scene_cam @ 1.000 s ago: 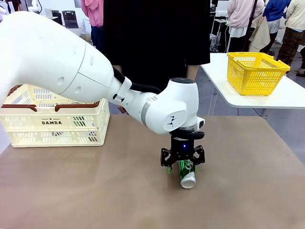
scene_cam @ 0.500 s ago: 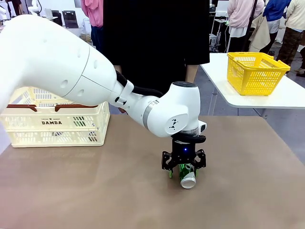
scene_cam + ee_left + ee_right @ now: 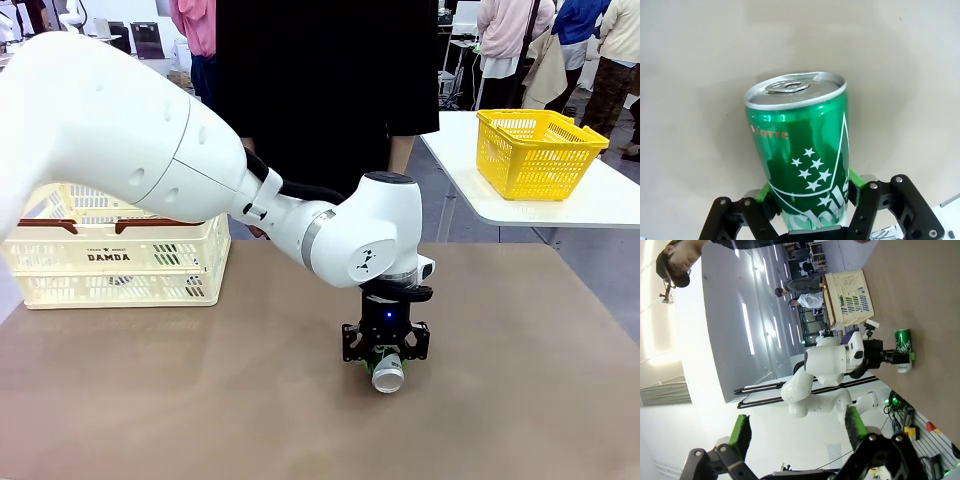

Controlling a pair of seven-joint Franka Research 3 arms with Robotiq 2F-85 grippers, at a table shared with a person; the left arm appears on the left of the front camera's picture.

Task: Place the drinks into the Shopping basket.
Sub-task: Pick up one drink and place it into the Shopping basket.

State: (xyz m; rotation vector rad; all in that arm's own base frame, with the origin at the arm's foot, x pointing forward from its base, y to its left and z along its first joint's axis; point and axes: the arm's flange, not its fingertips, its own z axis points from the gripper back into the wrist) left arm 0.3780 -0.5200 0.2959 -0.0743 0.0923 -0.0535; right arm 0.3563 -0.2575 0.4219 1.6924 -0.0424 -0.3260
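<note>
Green drink can (image 3: pixel 388 371) lies on its side on the brown table (image 3: pixel 200 400), well to the right of the Shopping basket (image 3: pixel 115 258) as the front camera sees it, with its silver bottom turned toward that camera. The left gripper (image 3: pixel 385 362) has come down over the can within the last second: a second ago its jaws stood wide on either side of the can body, and now they have drawn in until the green pads (image 3: pixel 856 181) sit against the can's flanks, as the left wrist view shows. The can also reads as shifted slightly, its bottom now tucked closer beneath the gripper body than before. Judged from these pictures, the grasp is made or nearly made, but the can is not yet lifted; it appears to rest on the table. This marks the change from approach to pick-up, so the carry to the Shopping basket is the step that remains for this can. Something green in that basket can be made out through its slotted wall. The right gripper (image 3: pixel 796 436) hangs well away from the Shopping basket, its jaws fully apart with nothing between them.
</note>
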